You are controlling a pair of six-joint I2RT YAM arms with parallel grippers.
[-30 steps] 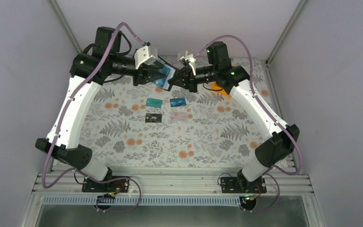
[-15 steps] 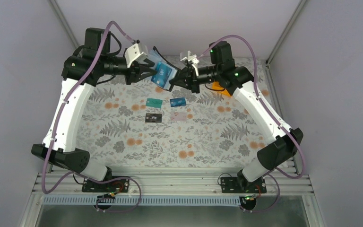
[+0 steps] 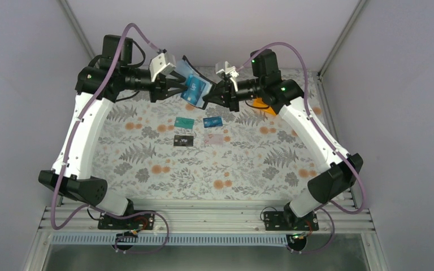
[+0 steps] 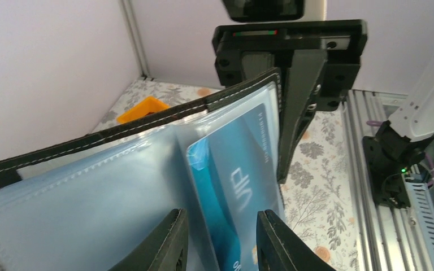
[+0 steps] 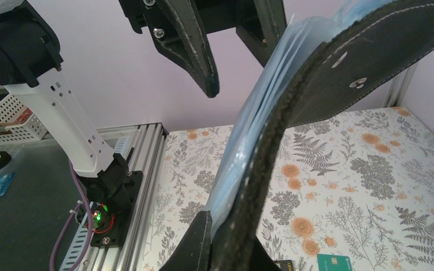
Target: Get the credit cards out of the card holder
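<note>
The black card holder (image 3: 195, 84) hangs in the air above the far middle of the table, folded open. My right gripper (image 3: 210, 97) is shut on its lower edge, pinching the black cover (image 5: 344, 62) and the clear sleeves; both fingers show. My left gripper (image 4: 220, 213) is open, its fingers (image 4: 166, 243) either side of a sleeve that holds a blue card (image 4: 243, 164) marked VIP, with gaps on both sides. On the table lie a teal card (image 3: 185, 122), a blue card (image 3: 212, 121), a black card (image 3: 184, 140) and a pale pink card (image 3: 215, 138).
An orange bin (image 3: 265, 107) stands at the back right, partly behind the right arm, and also shows as an orange bin (image 4: 141, 108) past the holder. The floral cloth (image 3: 164, 169) covers the table. Walls close in the back and both sides.
Over the last second the left arm drew back to the left and the holder swung up and open between the two grippers. The left jaws narrowed slightly. Little moved in the last half second.
</note>
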